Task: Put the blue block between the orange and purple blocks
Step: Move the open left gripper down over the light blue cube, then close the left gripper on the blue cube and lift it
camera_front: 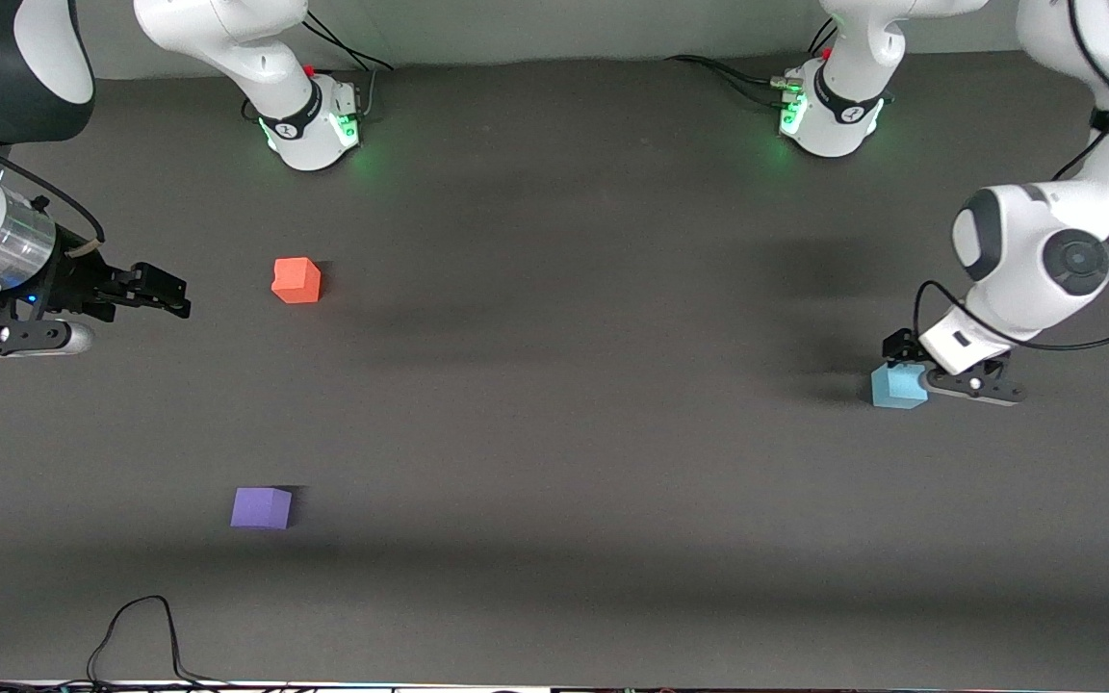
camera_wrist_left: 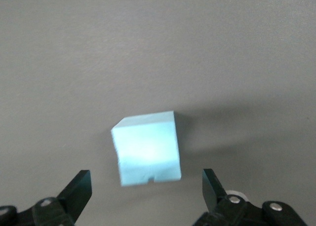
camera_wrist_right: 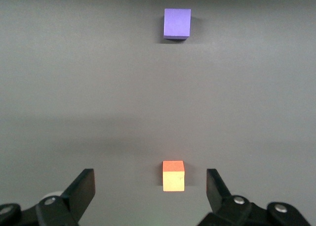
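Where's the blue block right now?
The blue block sits on the table at the left arm's end, below the open left end effector, well apart from the orange block and purple block.

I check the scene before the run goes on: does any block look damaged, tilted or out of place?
Nothing is out of place. The blue block has a small notch on one edge and sits slightly turned between the open fingers of the left claw. The orange block and purple block sit flat. The right claw waits, open.

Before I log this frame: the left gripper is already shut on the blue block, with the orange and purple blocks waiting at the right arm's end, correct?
Not quite: the left wrist view shows the left gripper open, its fingers apart from the blue block. The rest holds.
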Robot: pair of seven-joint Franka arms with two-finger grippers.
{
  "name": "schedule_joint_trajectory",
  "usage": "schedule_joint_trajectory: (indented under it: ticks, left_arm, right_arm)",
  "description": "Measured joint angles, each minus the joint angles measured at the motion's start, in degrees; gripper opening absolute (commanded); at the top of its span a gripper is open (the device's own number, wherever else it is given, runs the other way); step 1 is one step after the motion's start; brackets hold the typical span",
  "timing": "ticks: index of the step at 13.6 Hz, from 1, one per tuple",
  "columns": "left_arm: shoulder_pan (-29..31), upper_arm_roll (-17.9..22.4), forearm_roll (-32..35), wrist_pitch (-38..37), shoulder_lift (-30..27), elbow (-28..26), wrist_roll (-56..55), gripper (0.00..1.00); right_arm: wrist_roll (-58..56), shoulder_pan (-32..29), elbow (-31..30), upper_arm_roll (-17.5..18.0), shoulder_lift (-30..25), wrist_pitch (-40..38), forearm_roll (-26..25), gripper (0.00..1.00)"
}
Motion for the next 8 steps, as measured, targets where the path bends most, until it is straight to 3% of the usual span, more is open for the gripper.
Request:
schedule_joint_trajectory:
  ticks: [4, 8]
  left_arm:
    - [-0.4, -0.1, 0.1, 8.4, 4.5, -2.6, 0.0, 1.00]
    - [-0.4, 0.0, 0.2, 9.9, 6.0, -2.9, 0.4, 1.00]
  right_arm:
    - [0.0, 0.0, 0.0, 0.0, 0.2, 0.0, 0.0, 1.00]
    - [0.0, 0.0, 0.0, 0.0, 0.2, 0.0, 0.1, 1.00]
